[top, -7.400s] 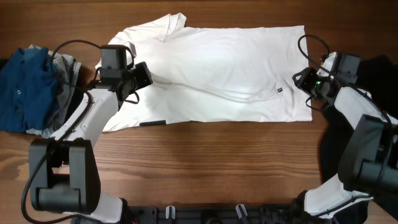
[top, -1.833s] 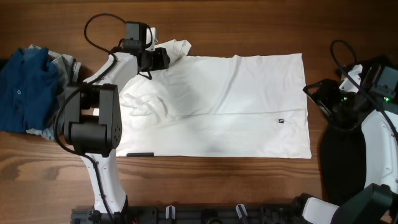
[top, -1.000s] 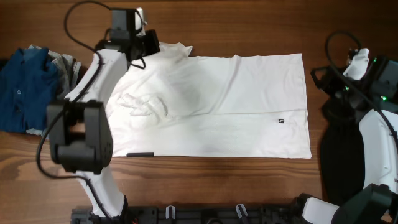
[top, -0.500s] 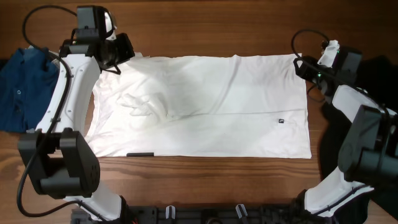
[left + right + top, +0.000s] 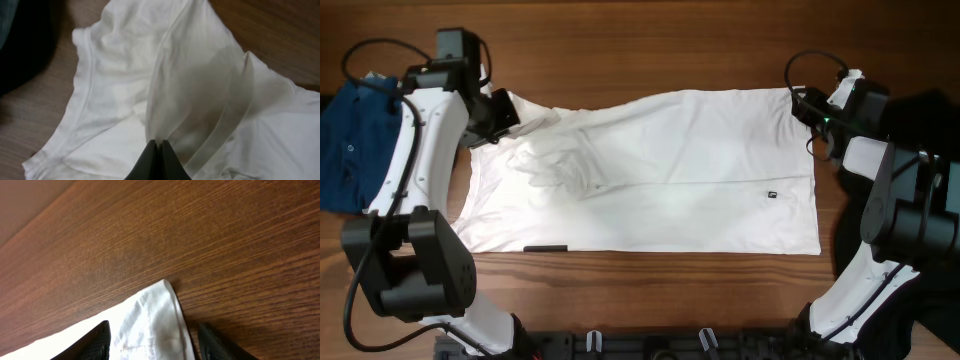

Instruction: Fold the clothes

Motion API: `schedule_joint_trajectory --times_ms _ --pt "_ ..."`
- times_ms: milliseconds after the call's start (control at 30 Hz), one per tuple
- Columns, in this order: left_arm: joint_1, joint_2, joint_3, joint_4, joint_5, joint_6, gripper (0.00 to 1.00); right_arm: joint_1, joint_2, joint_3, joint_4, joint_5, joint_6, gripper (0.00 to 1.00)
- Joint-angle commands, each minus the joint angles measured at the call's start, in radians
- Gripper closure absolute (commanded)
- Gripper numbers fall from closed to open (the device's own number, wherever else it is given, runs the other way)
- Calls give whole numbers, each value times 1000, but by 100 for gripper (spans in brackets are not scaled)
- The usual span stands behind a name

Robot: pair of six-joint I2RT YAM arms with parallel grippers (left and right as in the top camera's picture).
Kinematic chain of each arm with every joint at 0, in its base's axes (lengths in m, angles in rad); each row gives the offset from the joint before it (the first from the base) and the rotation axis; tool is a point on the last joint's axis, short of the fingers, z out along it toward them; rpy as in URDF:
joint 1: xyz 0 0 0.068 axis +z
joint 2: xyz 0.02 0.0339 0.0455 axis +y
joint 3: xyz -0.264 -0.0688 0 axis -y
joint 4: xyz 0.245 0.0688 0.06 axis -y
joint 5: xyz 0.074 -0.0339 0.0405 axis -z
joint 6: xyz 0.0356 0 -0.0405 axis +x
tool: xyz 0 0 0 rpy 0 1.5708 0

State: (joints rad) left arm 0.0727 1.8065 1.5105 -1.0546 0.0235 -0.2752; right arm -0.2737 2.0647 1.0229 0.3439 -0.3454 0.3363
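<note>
The white T-shirt (image 5: 660, 170) lies spread on the wooden table, plain face up, with a tiny dark hem tag (image 5: 771, 195) near its right end. A thin strip of black print (image 5: 545, 248) peeks out at its front left edge. My left gripper (image 5: 503, 112) is shut on a pinch of the shirt's far left part; the left wrist view shows the jaws (image 5: 160, 147) closed on the thin white cloth (image 5: 115, 85). My right gripper (image 5: 812, 104) is open at the shirt's far right corner. In the right wrist view its fingers (image 5: 156, 342) straddle that corner (image 5: 160, 305).
A pile of blue and grey clothes (image 5: 350, 140) lies at the left edge, close behind my left arm, and shows dark in the left wrist view (image 5: 20, 45). A black cloth (image 5: 930, 110) lies at the right edge. Bare wood (image 5: 650, 300) runs along the front.
My left gripper has moved left and toward the front with the shirt's cloth, drawing the far left part outward. My right gripper has closed in on the far right corner.
</note>
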Motion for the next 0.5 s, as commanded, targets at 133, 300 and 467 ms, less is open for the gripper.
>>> schedule_joint_trajectory --times_ms 133,300,467 --pt "56 -21 10 -35 -67 -2 96 -1 37 6 -15 17 3 34" --pt "65 -21 10 -36 -100 -8 96 -2 37 6 -14 6 3 23" --pt "82 -21 10 -17 -82 -21 96 28 39 6 -19 -37 -4 30"
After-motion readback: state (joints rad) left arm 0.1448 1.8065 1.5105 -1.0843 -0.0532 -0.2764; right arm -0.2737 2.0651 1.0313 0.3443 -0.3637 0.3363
